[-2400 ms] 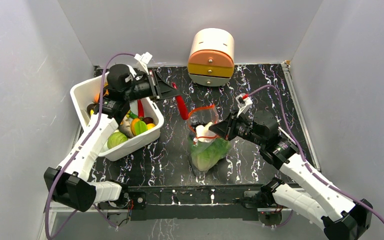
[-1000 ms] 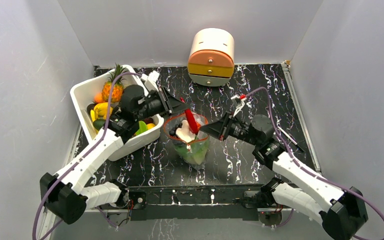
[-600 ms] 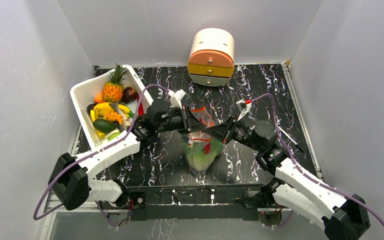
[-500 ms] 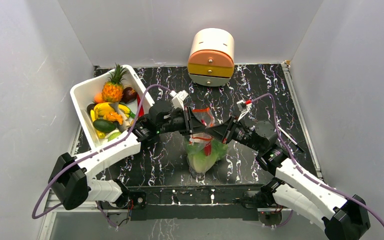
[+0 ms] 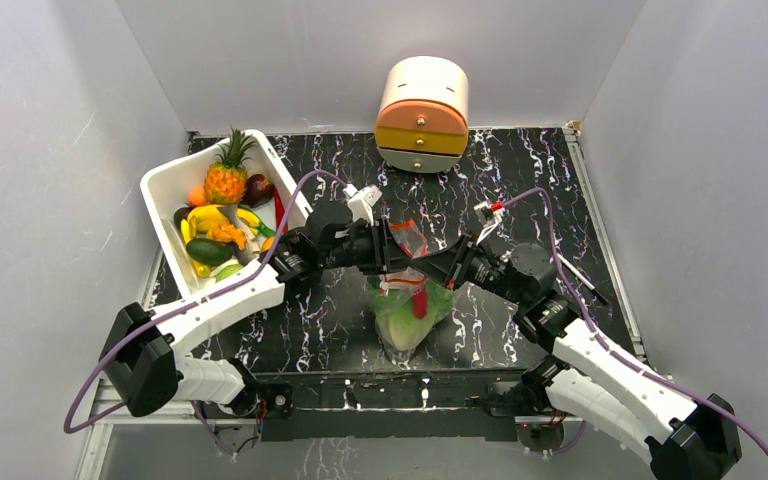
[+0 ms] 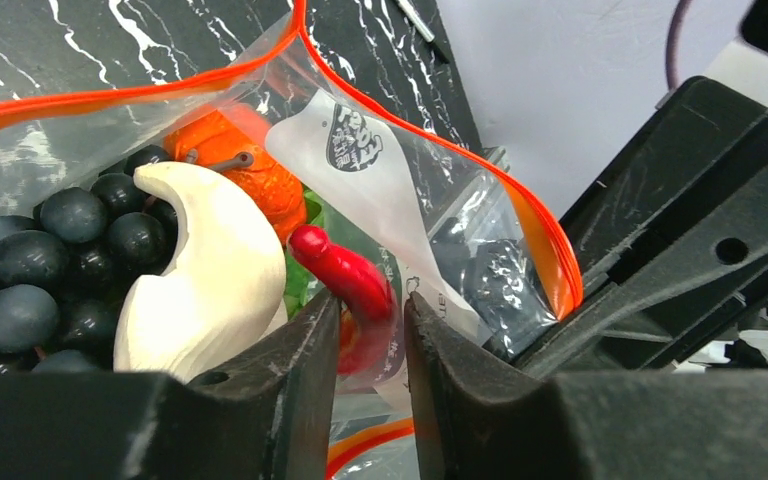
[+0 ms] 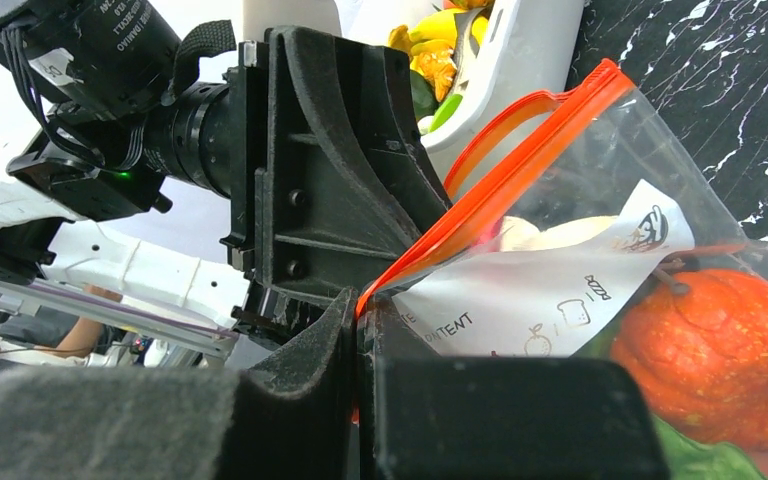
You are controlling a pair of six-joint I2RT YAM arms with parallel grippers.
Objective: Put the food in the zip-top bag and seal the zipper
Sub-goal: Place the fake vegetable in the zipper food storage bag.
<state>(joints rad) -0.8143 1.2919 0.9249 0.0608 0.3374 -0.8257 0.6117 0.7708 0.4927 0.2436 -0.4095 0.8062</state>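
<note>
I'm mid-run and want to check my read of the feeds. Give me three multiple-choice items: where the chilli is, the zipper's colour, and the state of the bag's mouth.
1. Where is the red chilli relative to the zip-top bag?
A. outside, beside it
B. inside it
C. underneath it

2. What colour is the zipper?
A. blue
B. green
C. red-orange

3. What state is the bag's mouth in?
A. open, with the right jaws pinching its rim
B. zipped shut along its full width
C. folded flat under the bag

Answers:
1 B: the left wrist view shows the chilli behind the plastic, next to the other food.
2 C: the strip shows red-orange in both wrist views.
3 A: the two sides of the strip stand apart in the left wrist view, and the strip runs into the closed right jaws in the right wrist view.
</note>
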